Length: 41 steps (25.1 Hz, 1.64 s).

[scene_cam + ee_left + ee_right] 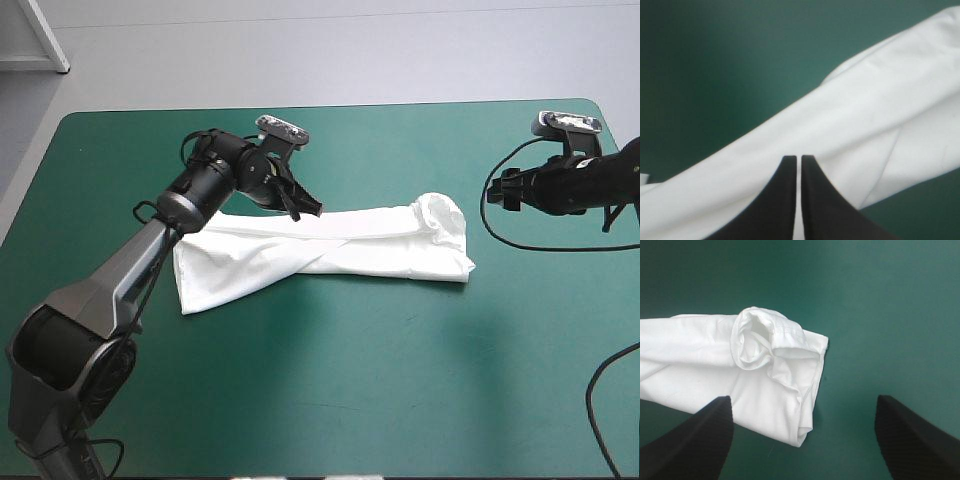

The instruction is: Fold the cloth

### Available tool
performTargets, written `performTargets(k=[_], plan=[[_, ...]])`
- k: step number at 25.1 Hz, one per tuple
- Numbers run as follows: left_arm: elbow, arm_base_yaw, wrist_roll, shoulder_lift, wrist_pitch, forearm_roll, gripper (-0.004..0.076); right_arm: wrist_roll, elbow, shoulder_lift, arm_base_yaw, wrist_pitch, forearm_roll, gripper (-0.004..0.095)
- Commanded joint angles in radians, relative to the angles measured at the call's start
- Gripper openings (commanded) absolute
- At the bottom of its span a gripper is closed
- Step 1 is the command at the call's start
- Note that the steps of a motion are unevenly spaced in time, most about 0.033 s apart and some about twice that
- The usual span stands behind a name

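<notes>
The white T-shirt point(330, 248) lies on the teal-green cover as a long folded band, wider at its left end, with a rolled opening at its right end point(760, 340). My left gripper point(305, 206) hovers over the band's far edge near the middle. Its black fingers point(790, 200) are shut in a pointed arch, and the T-shirt point(865, 125) lies flat below them. My right gripper point(505, 190) stays off the T-shirt's right end, open, with its fingers point(705, 430) wide apart and nothing between them.
Bare teal-green cover point(380, 380) spreads in front of the T-shirt toward the near edge. The table's far edge point(330, 107) runs close behind my left gripper.
</notes>
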Motion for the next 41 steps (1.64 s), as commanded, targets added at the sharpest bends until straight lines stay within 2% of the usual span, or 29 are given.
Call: performTargets(k=[1,4,8,12,17,22,28,32,35,41], plan=[[-0.024,-0.024,-0.001,0.019,-0.039,-0.053,0.0021,-0.023,-0.029,-0.03,-0.012,-0.015,0.059,0.0738],[-0.024,-0.026,0.001,0.102,-0.035,-0.121,0.0021,-0.039,-0.029,0.042,-0.012,0.045,0.122,0.0738],[-0.024,-0.034,0.001,0.158,-0.034,-0.115,0.0021,-0.096,-0.029,0.173,-0.012,0.06,0.232,0.0738],[0.004,-0.036,0.001,0.186,-0.065,-0.117,0.0021,-0.105,-0.027,0.309,-0.012,0.103,0.236,0.0738],[0.014,-0.036,0.001,0.206,-0.056,-0.127,0.0021,-0.163,0.087,0.385,-0.006,0.038,0.321,0.0738],[0.014,-0.036,0.001,0.208,-0.071,-0.128,0.002,-0.278,0.204,0.387,0.009,-0.026,0.465,0.0724],[0.014,-0.036,0.001,0.208,-0.088,-0.128,0.0021,-0.304,0.259,0.387,0.088,-0.092,0.468,0.0476],[0.014,-0.036,0.001,0.208,-0.089,-0.128,0.0021,-0.304,0.259,0.387,0.134,-0.127,0.472,0.0242],[0.014,-0.036,0.001,0.208,-0.091,-0.126,0.002,-0.304,0.259,0.385,0.143,-0.142,0.491,0.0005],[0.014,-0.036,0.001,0.209,-0.095,-0.126,0.002,-0.297,0.22,0.331,0.143,-0.147,0.515,-0.0008]])
